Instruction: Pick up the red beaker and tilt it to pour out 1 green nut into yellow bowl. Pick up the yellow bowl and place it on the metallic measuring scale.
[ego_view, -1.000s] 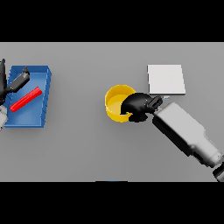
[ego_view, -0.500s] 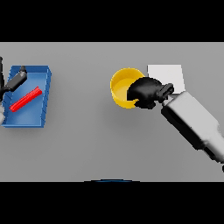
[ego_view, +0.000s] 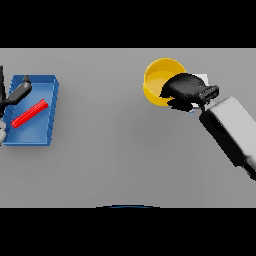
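My right hand is shut on the near right rim of the yellow bowl, which hangs above the table at the upper right, larger in view than before. The metallic scale is almost wholly hidden behind the hand and bowl; only a pale sliver shows at the hand's upper right. The red beaker lies on its side in the blue tray at the far left. My left hand shows at the left edge over the tray, its fingers straight. No green nut can be made out.
The blue tray sits against the left edge of the grey table. My right forearm slants in from the lower right.
The right hand has carried the yellow bowl up and to the right, so that it now covers most of the scale. The left hand and beaker have hardly moved.
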